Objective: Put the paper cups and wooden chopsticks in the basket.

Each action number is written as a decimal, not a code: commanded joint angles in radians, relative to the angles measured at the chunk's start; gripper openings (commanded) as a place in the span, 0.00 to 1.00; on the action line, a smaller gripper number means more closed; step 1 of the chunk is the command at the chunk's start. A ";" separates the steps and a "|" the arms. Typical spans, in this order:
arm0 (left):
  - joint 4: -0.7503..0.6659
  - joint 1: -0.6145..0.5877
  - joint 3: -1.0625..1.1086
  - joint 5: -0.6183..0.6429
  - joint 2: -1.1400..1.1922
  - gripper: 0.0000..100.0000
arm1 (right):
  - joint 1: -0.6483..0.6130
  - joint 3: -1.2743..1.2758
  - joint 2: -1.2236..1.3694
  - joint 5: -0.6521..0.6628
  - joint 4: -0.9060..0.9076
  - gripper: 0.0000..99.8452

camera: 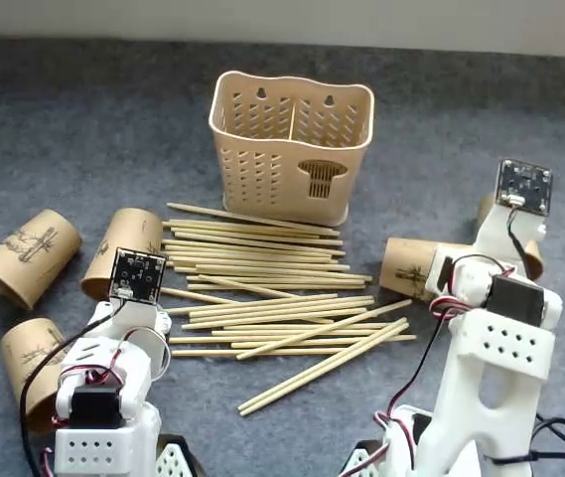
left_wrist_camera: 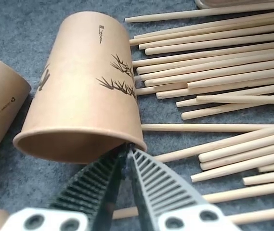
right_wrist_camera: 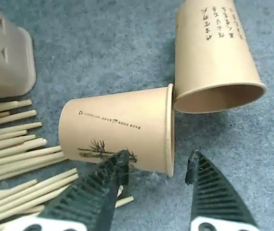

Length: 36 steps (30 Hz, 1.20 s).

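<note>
The beige slotted basket (camera: 292, 149) stands at the back centre, and wooden chopsticks (camera: 282, 298) lie piled in front of it. My left gripper (left_wrist_camera: 127, 152) is shut on the rim of a paper cup (left_wrist_camera: 86, 91) that lies on its side beside the chopsticks (left_wrist_camera: 214, 62). Above the rim end of another lying cup (right_wrist_camera: 117, 130), my right gripper (right_wrist_camera: 158, 162) is open. A second cup (right_wrist_camera: 214, 53) touches that one rim to rim. In the high view both arms stand at the near edge, left (camera: 113, 378) and right (camera: 495, 338).
Two more cups (camera: 26, 256) (camera: 29, 358) lie on the grey carpet at the far left. The basket's corner (right_wrist_camera: 6, 53) shows near the right arm's cup, with chopstick ends (right_wrist_camera: 11, 144) close by. Bare carpet stretches behind and beside the basket.
</note>
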 commanded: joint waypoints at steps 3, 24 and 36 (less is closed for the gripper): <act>-0.015 -0.010 -0.008 -0.005 -0.016 0.03 | 0.044 0.018 0.084 -0.021 -0.147 0.20; -0.014 -0.010 -0.008 -0.005 -0.016 0.03 | 0.133 0.030 0.328 -0.230 -0.515 0.20; -0.014 -0.010 -0.007 -0.005 -0.016 0.03 | 0.186 0.024 0.377 -0.192 -0.590 0.00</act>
